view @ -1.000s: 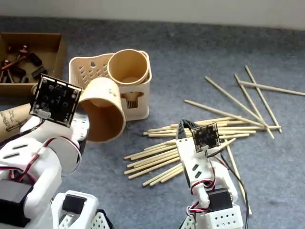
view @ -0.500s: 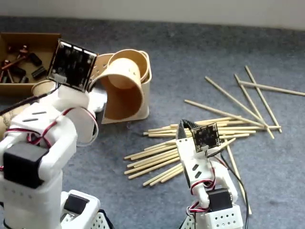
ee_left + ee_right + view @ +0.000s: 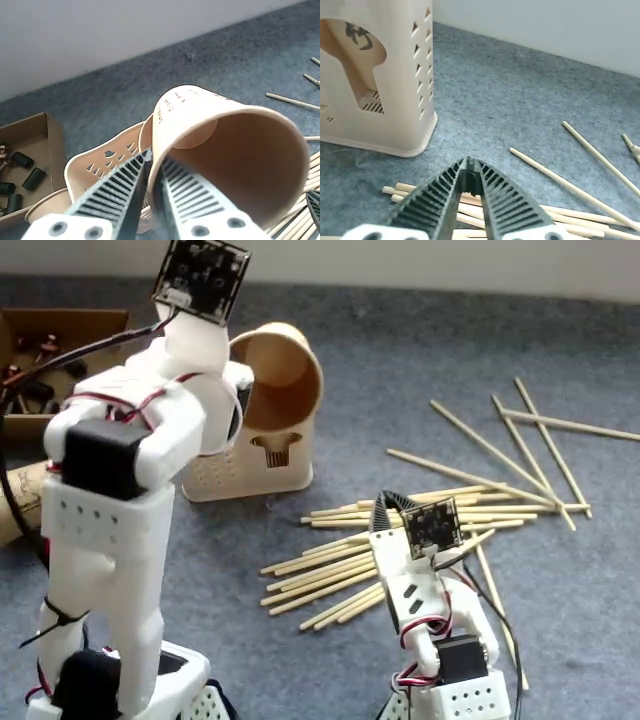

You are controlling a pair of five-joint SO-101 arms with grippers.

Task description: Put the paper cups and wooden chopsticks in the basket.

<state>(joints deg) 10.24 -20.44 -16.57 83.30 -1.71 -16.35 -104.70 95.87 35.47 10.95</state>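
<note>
- Basket stood below and just beyond the left pincer, upright on the grey carpet. Its thin, perforated plastic walls looked light enough to slide if knocked, so a load would best go in from above and not push against the rim.
- Paper cup was clamped in the left pincer, one jaw inside the mouth and one outside, pinching the wall at the rim. It hung tipped on its side over the basket. I judged it very light and easy to crush (a thin paper wall buckles under a hard squeeze). The rolled rim, where the grip sat, is its stiffest part.
- Second cup, or what looked like its rim, showed inside the basket just past the left pincer's tips.
- Chopsticks lay heaped directly under and ahead of the right pincer, whose jaws were closed on nothing just above the sticks. They looked stiff, light, smooth and round, so likely to roll or slip. A hold across the middle of a stick should keep it balanced.
- Loose chopsticks lay scattered and crossed, well beyond the right pincer and away from the basket.
</note>
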